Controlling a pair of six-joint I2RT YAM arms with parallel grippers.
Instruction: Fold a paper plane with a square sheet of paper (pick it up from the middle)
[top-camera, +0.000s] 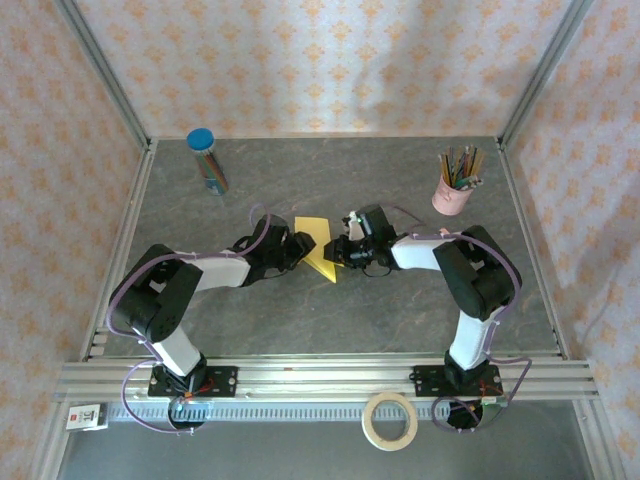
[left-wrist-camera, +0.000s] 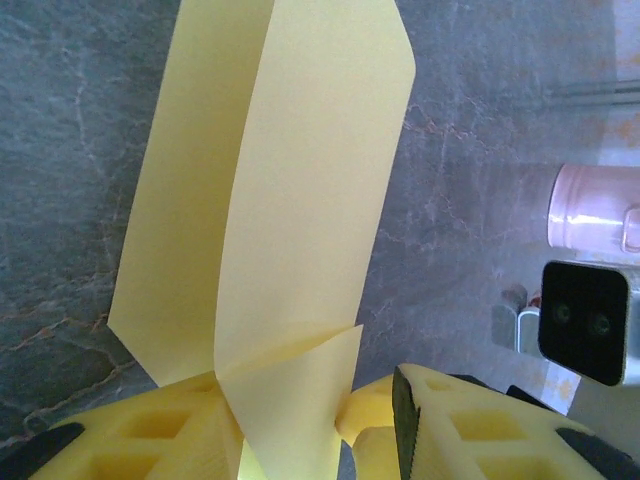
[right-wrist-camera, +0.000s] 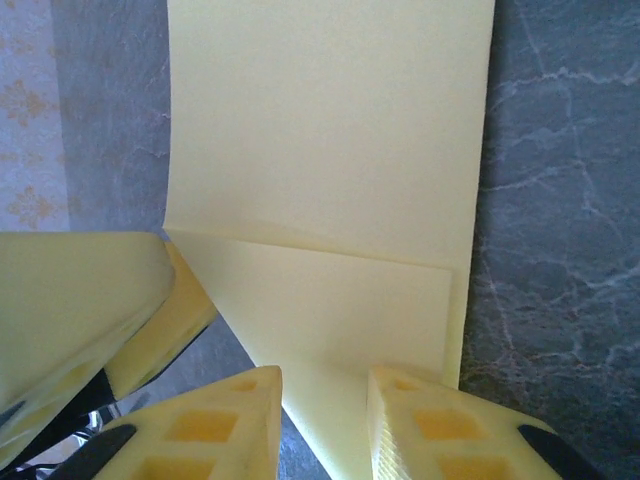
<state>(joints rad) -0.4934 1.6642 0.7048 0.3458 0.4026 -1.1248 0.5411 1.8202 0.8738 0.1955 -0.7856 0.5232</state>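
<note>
Mid-table, the left gripper (top-camera: 300, 249) and right gripper (top-camera: 337, 254) each set part-open jaws astride an end of the folded paper (top-camera: 316, 240), likely pinning it flat for the next crease.

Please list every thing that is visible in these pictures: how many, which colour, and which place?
paper sheet: one, yellow, partly folded, middle of the table, between the two grippers.
tube of coloured sticks: one, clear with a blue cap, far left of the table.
cup of pencils: one, pink, far right of the table.
tape roll: one, cream, near edge, beside the right arm's base.
label: one, white with black print, near left corner.
table: one, dark grey, stone pattern.
walls: three, cream with orange pattern, around the table.
left gripper: one, yellow fingers, at the paper's left edge, paper between its fingers.
right gripper: one, yellow fingers, at the paper's right edge, paper between its fingers.
</note>
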